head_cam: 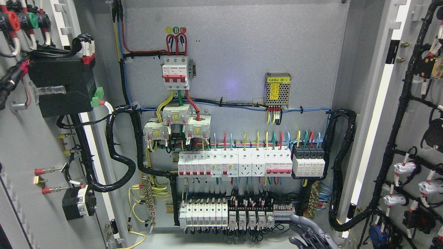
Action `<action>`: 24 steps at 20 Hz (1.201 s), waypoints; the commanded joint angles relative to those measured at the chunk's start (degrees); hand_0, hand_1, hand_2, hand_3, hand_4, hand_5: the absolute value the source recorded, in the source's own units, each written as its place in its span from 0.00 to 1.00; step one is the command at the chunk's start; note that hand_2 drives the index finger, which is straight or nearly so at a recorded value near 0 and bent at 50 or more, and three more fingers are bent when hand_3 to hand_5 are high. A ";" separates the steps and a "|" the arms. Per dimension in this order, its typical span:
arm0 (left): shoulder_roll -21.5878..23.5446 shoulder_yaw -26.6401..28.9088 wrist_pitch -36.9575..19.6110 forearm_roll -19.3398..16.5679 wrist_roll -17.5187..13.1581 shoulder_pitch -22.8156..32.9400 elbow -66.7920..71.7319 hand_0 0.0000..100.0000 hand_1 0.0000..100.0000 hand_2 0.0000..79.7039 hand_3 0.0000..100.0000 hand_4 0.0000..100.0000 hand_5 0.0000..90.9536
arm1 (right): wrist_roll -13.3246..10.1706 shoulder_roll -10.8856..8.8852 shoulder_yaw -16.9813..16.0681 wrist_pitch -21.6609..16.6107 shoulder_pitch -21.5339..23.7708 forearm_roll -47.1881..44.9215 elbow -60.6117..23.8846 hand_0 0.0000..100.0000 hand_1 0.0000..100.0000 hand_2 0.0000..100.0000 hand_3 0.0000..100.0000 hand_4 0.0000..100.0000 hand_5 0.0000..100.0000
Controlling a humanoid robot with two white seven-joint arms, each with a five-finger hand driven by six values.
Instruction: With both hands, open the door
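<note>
Both grey metal cabinet doors [27, 155] stand swung wide, leaving the middle open. White breaker rows [242, 166] and thick black cable looms [117, 152] crowd the backplate's lower half.

A grey metal back panel [235, 45] inside an open electrical cabinet carries many of the parts. Near the top sits a white three-pole breaker with red handles [175, 73]. To its right is a small perforated metal power supply with a yellow label [277, 90]. Below the breaker cluster three white square current transformers [176, 122]. Lower down runs a row of white breakers and sockets [251, 162], and beneath it a second row of white breakers and black relays [235, 212]. Black corrugated cable conduit [119, 159] loops at both sides.
</note>
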 commanded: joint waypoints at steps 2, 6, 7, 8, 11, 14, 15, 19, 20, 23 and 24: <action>6.32 -18.69 -0.54 -1.28 -0.05 -3.45 -31.72 0.12 0.56 0.00 0.00 0.00 0.00 | 0.02 -0.55 -4.83 -3.61 3.45 -0.07 -0.37 0.07 0.14 0.00 0.00 0.00 0.00; 6.59 -18.96 -3.43 -1.37 -0.14 -3.54 -37.95 0.12 0.56 0.00 0.00 0.00 0.00 | 0.02 -0.55 -5.44 -6.33 3.90 0.02 -0.46 0.07 0.14 0.00 0.00 0.00 0.00; 6.68 -19.05 -5.53 -1.37 -0.23 -3.54 -39.62 0.12 0.56 0.00 0.00 0.00 0.00 | 0.02 -0.64 -5.53 -7.03 3.90 0.02 -0.46 0.07 0.14 0.00 0.00 0.00 0.00; 7.11 -19.22 -7.99 -1.63 -0.14 -3.54 -41.11 0.12 0.56 0.00 0.00 0.00 0.00 | -0.07 -0.55 -5.79 -7.91 3.90 0.02 -0.46 0.07 0.14 0.00 0.00 0.00 0.00; 8.26 -19.22 -13.45 -4.08 0.12 -3.37 -45.25 0.12 0.56 0.00 0.00 0.00 0.00 | 0.02 -0.29 -7.11 -10.81 5.04 -0.07 -0.46 0.07 0.14 0.00 0.00 0.00 0.00; 8.17 -18.43 -19.94 -4.53 0.21 -3.37 -48.94 0.12 0.56 0.00 0.00 0.00 0.00 | -0.07 -0.29 -7.64 -15.46 6.80 -0.07 -0.46 0.07 0.14 0.00 0.00 0.00 0.00; 8.00 -18.34 -22.49 -4.88 0.21 -3.37 -49.91 0.12 0.56 0.00 0.00 0.00 0.00 | -0.07 -0.46 -7.90 -17.04 6.97 -0.07 -0.46 0.07 0.14 0.00 0.00 0.00 0.00; 7.65 -15.89 -34.26 -10.49 2.49 -2.58 -54.13 0.12 0.56 0.00 0.00 0.00 0.00 | -0.07 -0.55 -8.17 -18.55 7.24 -0.07 -0.46 0.07 0.14 0.00 0.00 0.00 0.00; 7.47 -14.84 -37.69 -10.77 2.93 -2.49 -54.22 0.12 0.56 0.00 0.00 0.00 0.00 | -0.07 -0.64 -8.17 -19.16 7.85 0.02 -0.46 0.07 0.14 0.00 0.00 0.00 0.00; 6.16 -10.80 -45.61 -10.86 3.20 -2.49 -54.23 0.12 0.56 0.00 0.00 0.00 0.00 | -0.07 -0.90 -8.26 -20.22 9.26 0.02 -0.46 0.07 0.14 0.00 0.00 0.00 0.00; 4.50 -8.61 -47.20 -10.86 3.20 -2.49 -54.31 0.12 0.56 0.00 0.00 0.00 0.00 | -0.07 -1.08 -8.69 -20.22 9.35 0.02 -0.46 0.07 0.14 0.00 0.00 0.00 0.00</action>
